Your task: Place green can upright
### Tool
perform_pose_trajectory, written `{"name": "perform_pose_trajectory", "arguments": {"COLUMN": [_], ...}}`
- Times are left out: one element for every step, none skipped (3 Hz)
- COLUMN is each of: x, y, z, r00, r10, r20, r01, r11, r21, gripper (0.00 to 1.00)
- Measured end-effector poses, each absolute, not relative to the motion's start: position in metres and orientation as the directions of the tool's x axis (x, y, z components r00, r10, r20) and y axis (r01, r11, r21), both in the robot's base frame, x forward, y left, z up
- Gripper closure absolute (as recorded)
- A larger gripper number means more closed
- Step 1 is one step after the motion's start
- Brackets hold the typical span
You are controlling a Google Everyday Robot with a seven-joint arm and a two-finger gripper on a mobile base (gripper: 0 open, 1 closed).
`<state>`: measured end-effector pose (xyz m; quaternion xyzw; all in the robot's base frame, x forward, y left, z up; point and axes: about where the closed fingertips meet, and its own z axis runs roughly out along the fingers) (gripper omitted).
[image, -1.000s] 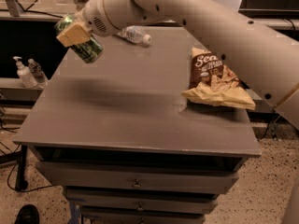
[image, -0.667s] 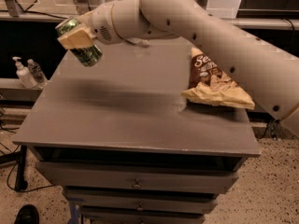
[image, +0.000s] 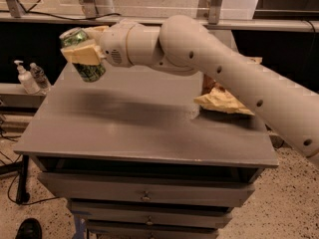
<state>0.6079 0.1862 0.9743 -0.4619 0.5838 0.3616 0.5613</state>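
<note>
The green can (image: pixel 90 71) has a green patterned label and a silver top. It hangs in the air above the far left part of the grey table (image: pixel 139 128), tilted a little with its top toward the upper left. My gripper (image: pixel 82 53) is shut on the can, with one cream fingertip (image: pixel 83 55) across its upper side. The white arm reaches in from the right, across the table.
A crumpled snack bag (image: pixel 222 99) lies on the table's right side, partly behind my arm. A pump bottle (image: pixel 23 78) and a small bottle (image: pixel 39 75) stand on a ledge to the left. Drawers (image: pixel 144 195) sit under the tabletop.
The arm has swung round so more of it crosses the table and hides the snack bag and the clear bottle. The can stays held above the far left corner.
</note>
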Motion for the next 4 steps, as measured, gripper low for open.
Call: {"name": "perform_pose_trajectory", "arguments": {"x": [0.599, 0.586, 0.586, 0.581], "y": [0.191, 0.212, 0.206, 0.203], "z": [0.971, 0.957, 0.958, 0.95], "r00": [0.055, 0.055, 0.051, 0.039], "r10": [-0.091, -0.042, -0.043, -0.016], "r20": [-0.994, -0.998, -0.998, -0.999], "r01": [-0.943, -0.941, -0.944, -0.943], "r11": [0.322, 0.331, 0.325, 0.331], "r21": [-0.081, -0.066, -0.063, -0.042], "gripper": [1.0, 1.0, 1.0, 1.0]}}
